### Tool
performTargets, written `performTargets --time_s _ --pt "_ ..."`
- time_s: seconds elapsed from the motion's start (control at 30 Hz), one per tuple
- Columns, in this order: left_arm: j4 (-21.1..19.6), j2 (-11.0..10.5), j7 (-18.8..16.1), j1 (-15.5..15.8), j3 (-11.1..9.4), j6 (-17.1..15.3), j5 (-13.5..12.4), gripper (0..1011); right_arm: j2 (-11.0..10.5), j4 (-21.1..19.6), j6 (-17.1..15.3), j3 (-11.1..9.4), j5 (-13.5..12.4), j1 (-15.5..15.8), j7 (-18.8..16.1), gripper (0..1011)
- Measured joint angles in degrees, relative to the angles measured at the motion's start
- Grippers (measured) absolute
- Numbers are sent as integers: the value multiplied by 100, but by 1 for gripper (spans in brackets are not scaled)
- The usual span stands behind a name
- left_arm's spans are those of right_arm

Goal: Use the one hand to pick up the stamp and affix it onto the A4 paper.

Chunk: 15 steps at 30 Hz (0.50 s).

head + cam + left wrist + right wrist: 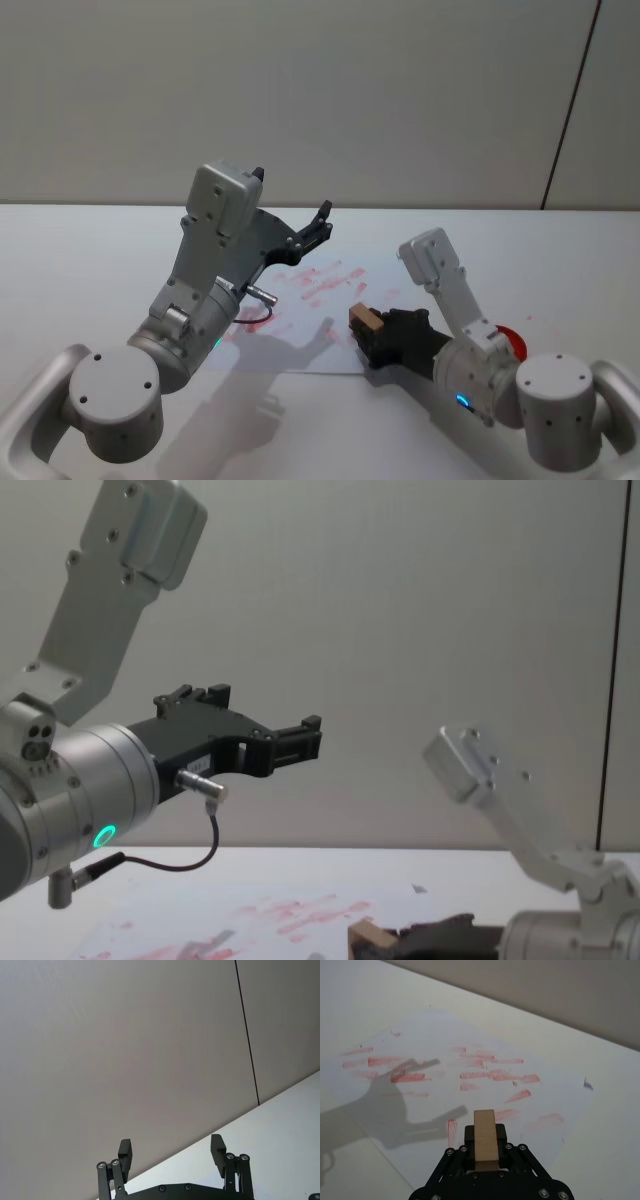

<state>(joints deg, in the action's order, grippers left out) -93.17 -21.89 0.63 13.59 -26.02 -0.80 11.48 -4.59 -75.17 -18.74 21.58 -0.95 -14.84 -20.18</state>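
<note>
The right gripper (372, 333), on the arm with the blue ring, has its two black fingers closed against the sides of the stamp (484, 1135). The tan block stands between them and juts out past the fingertips. The gripper sits low over the table (80, 260), at the near right edge of the A4 paper (470, 1035). Whether the stamp's face touches the sheet cannot be told.

Ahead of the gripper the paper spreads out, covered with red-pink smears (492, 1076); the closest smear lies just beyond the fingertips. A small grey mark (588, 1084) sits at the sheet's corner, off to one side. Behind the gripper, beside its wrist, part of a red object (512, 343) shows.

The left gripper (318, 228), on the arm with the green ring, hangs in the air well above the paper, its fingers (125, 1152) spread wide and holding nothing.
</note>
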Motion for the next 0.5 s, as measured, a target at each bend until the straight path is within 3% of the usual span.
performTargets --time_s 0.2,0.5 --pt "0 0 0 0 0 0 0 1002 4 -257 104 -70 -198 -42 91 220" --pt "0 0 0 0 0 0 0 1002 -139 -953 164 -307 -626 -27 285 221"
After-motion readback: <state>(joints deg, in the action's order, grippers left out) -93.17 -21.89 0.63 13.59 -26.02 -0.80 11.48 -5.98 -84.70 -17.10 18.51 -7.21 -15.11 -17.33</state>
